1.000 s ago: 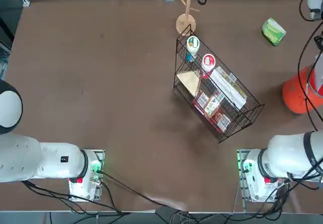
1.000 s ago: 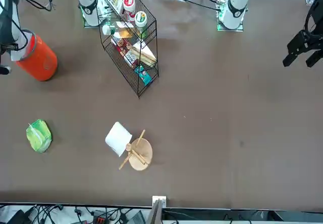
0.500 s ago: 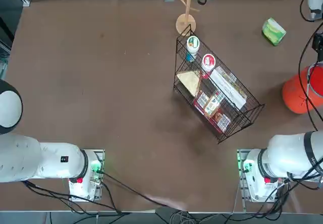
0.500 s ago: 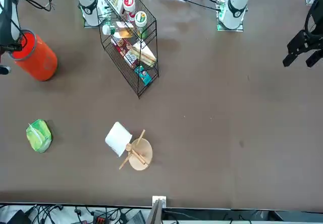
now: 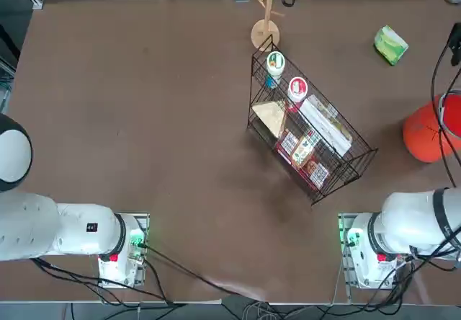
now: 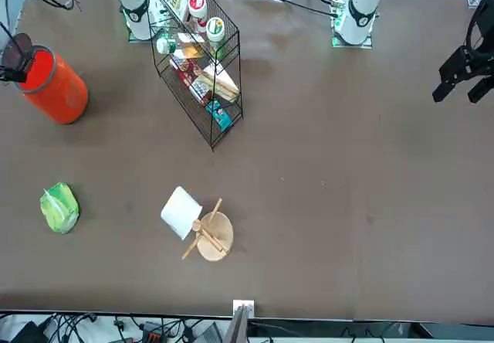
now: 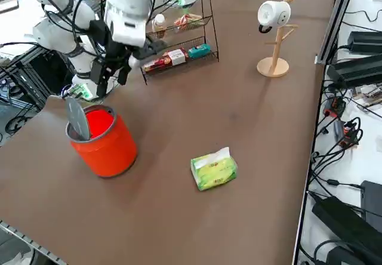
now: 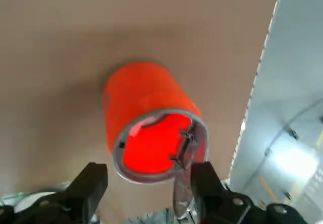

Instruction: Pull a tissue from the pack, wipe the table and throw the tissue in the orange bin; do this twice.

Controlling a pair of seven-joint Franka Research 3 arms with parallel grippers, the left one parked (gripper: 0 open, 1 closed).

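Hovering released, right pincer (image 8: 146,183) above orange bin (image 8: 146,133), front, top and side views showing pack (image 7: 213,168).

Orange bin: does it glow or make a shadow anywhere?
Wrist view: the orange bin's inside glows bright red below the open end effector; a soft shadow darkens the table around it; white glare shows past the table's edge.

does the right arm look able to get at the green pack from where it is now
Probably yes: the right end effector hangs open above the orange bin, and only bare table separates it from the green pack.
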